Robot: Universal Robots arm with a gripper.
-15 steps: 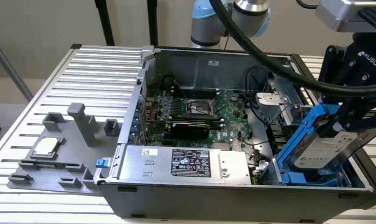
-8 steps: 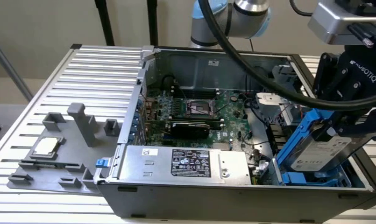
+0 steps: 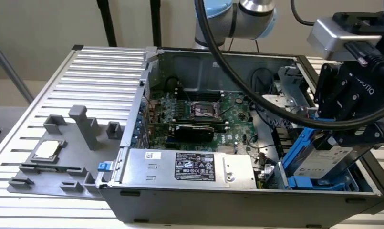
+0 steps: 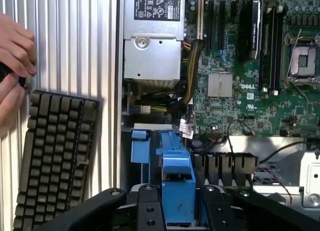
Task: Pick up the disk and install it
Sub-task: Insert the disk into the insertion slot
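A big open computer case (image 3: 243, 205) sits on a table (image 3: 96, 62) of metal slats. Inside it are a green board (image 3: 198, 109) and, on the near side, a silver box (image 3: 192, 164) with a black label.

On the exterior view's left is a grey tray (image 3: 71, 164) with a small square chip (image 3: 46, 150). In the near corner on the exterior view's right, the gripper (image 3: 337, 143) holds the disk (image 3: 322, 160) tilted inside the case.

The wrist view shows the fingers (image 4: 150, 206) closed tight on the disk's blue frame. It also shows a black keyboard (image 4: 55, 156) and a person's hand (image 4: 12, 66) beside the case.
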